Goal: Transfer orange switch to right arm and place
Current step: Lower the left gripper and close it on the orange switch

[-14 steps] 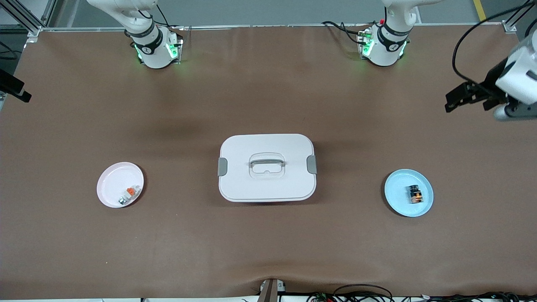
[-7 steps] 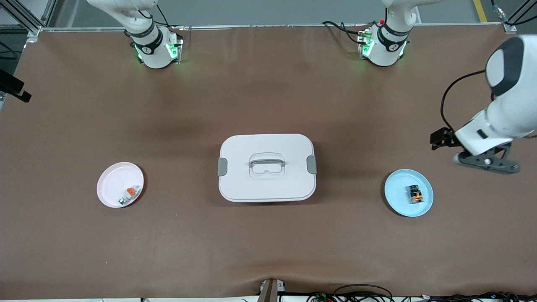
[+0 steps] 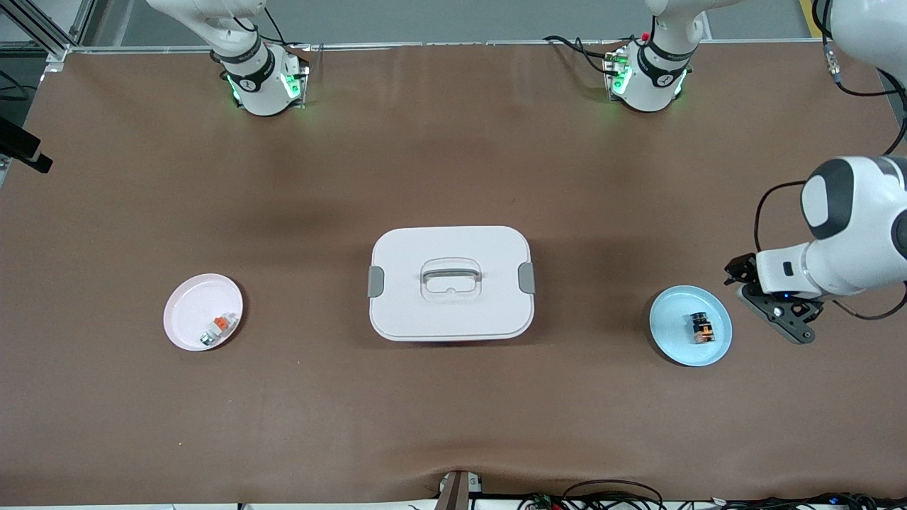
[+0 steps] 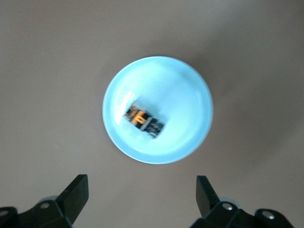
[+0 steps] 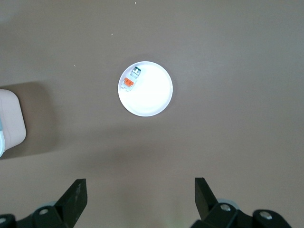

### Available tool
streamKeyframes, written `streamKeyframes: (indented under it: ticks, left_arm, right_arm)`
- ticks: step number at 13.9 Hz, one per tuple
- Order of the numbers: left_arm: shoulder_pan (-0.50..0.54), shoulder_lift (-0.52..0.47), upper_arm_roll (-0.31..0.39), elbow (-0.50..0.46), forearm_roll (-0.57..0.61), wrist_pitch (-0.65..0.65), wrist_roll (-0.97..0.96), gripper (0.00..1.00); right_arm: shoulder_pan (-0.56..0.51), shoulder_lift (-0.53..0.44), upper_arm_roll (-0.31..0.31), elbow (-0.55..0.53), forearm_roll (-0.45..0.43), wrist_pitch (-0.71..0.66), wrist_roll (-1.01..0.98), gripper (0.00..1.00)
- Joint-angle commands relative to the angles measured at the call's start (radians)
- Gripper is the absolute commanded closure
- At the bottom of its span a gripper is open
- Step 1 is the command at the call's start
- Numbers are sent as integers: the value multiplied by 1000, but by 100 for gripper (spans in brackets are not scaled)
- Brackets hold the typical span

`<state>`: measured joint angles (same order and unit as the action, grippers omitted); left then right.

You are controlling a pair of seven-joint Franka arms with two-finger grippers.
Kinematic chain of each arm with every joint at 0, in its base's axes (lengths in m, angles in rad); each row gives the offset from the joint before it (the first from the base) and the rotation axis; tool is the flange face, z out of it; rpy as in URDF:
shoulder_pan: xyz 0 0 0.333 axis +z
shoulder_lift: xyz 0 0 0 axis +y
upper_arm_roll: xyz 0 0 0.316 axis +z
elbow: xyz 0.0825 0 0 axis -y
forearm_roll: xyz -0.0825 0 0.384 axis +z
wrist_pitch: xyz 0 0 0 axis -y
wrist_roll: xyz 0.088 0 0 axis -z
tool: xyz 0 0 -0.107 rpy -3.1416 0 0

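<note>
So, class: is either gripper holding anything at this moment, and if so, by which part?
Nothing is held. The left gripper hangs open above the blue plate, where the orange switch lies untouched. The right gripper is open and empty too.

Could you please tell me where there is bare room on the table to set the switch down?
Bare brown table lies between the white box and each plate, and nearer the front camera than all three. The blue plate holds the orange switch, with the left end effector beside it. The pink plate is mostly bare.
</note>
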<state>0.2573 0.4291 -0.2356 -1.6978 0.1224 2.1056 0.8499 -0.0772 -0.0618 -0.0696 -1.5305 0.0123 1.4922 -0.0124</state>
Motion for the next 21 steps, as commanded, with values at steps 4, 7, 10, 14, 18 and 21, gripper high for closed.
streamKeyframes:
  ticks: [4,7,10,14,18,21]
  left_arm:
    - [14,132,-10,47,10,148,295,0]
    - [8,165,-11,52,13,163,412,0]
    - [8,183,-11,47,17,168,521,0]
    - [8,220,-11,46,19,231,641,0]
    - [14,240,-11,37,39,261,673,0]
    - [23,237,-13,14,22,261,638,0]
  right_arm:
    - [-7,-9,7,6,11,8,-4,0]
    - [-6,-9,8,6,9,8,-4,0]
    - [-4,-10,10,6,11,2,-4,0]
    - [-7,-9,7,6,11,-3,-3,0]
    - [-12,-9,5,6,11,-3,-3,0]
    - [-12,-9,4,6,9,-3,-4,0]
